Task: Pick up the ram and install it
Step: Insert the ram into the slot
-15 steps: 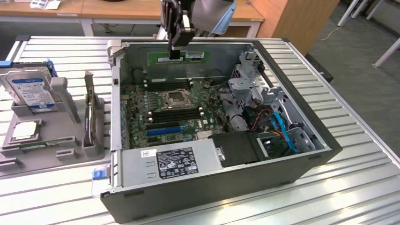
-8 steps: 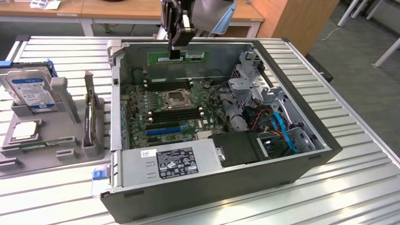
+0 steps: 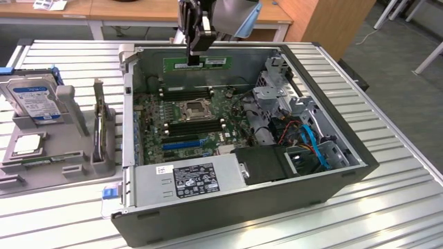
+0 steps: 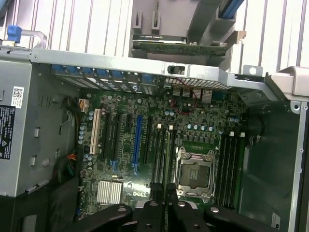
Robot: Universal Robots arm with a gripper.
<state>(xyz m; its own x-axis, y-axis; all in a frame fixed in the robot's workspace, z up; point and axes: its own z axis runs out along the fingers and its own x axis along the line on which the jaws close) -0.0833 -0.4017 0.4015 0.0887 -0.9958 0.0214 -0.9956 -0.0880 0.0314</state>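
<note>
Item: your arm point(image 3: 198, 23), upright, wrist pointing straight down over the open computer case point(image 3: 242, 207). Jaws pinching the ram point(image 3: 176, 64) at its top edge. You hold it level above the motherboard point(image 3: 155, 124), toward the worktop's far edge.

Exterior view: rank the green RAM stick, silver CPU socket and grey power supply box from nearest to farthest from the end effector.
1. Green RAM stick, held by end effector.
2. Silver CPU socket, mid-motherboard.
3. Grey power supply box, case's near end.
</note>
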